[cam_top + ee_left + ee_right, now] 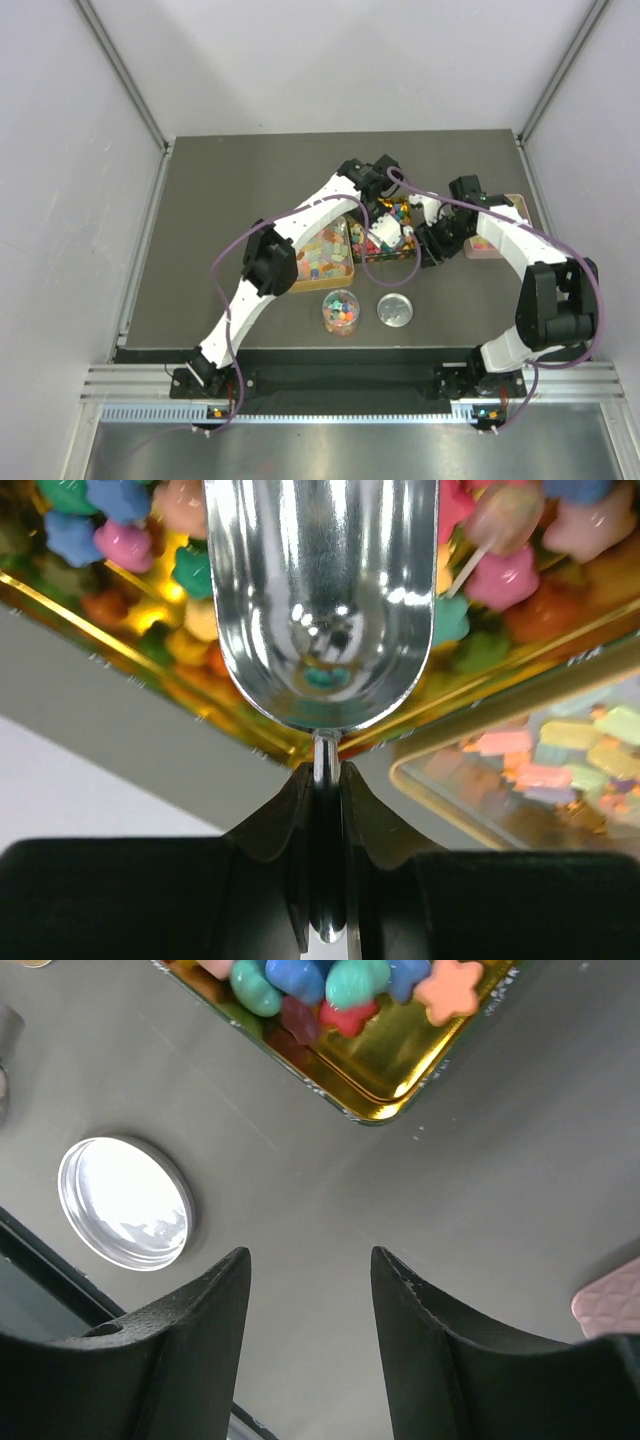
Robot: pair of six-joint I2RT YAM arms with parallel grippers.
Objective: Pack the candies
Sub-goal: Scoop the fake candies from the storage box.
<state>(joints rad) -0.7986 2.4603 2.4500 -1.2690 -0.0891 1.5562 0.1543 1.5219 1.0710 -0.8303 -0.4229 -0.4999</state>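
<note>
Candies [500, 575] star-shaped, multicoloured; left fingers [275, 830] clamp scoop [320, 600]; right fingers [180, 1355] apart.

Dark grey table [230, 200]. A round silver lid [395, 310] lies near its front edge. A clear jar [341, 312] stands just left of the lid. Directly behind the lid is a gold tray [388, 260]. Behind-left is a second tray [322, 287]. Both hold candies [325, 255]. Behind-right lies a pink box [483, 248].

On the tabletop [230, 200] a left tray [322, 286] and a right tray [385, 260] sat side by side. Candies [500, 580] lay in the right one, with a scoop [320, 600] above them. In front stood a jar [341, 312], a round lid [395, 310] just to its right.
</note>
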